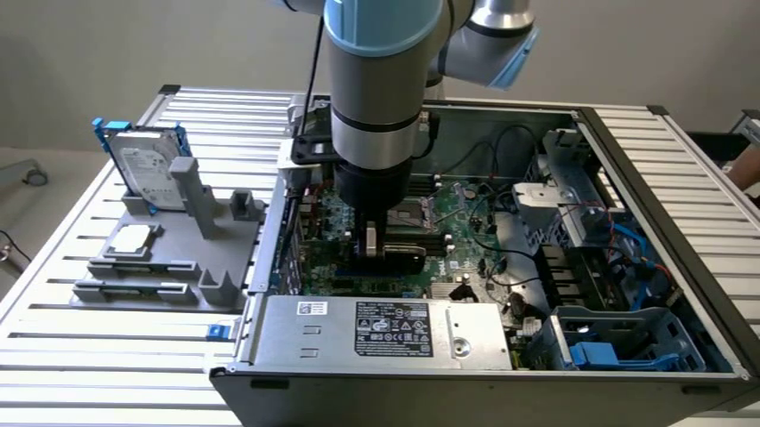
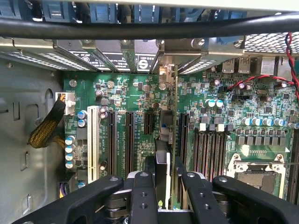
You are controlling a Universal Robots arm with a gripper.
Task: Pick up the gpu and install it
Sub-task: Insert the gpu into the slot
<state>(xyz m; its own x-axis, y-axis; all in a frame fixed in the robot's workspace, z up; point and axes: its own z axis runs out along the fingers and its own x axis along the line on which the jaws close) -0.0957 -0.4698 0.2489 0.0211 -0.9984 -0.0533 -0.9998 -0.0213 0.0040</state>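
End effector (image 2: 164, 184) holds gpu (image 2: 169, 135) inside computer case (image 1: 665, 160).

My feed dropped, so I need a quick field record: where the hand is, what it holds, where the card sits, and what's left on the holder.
hand: inside the open PC case, over the motherboard
held: gpu, edge-on between the fingers
gpu position: down at the expansion slots; seating cannot be told
grey holder: hard drive upright, CPU chip flat

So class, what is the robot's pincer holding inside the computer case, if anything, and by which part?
The pincer holds the gpu edge-on by its upper edge, above the motherboard slots.
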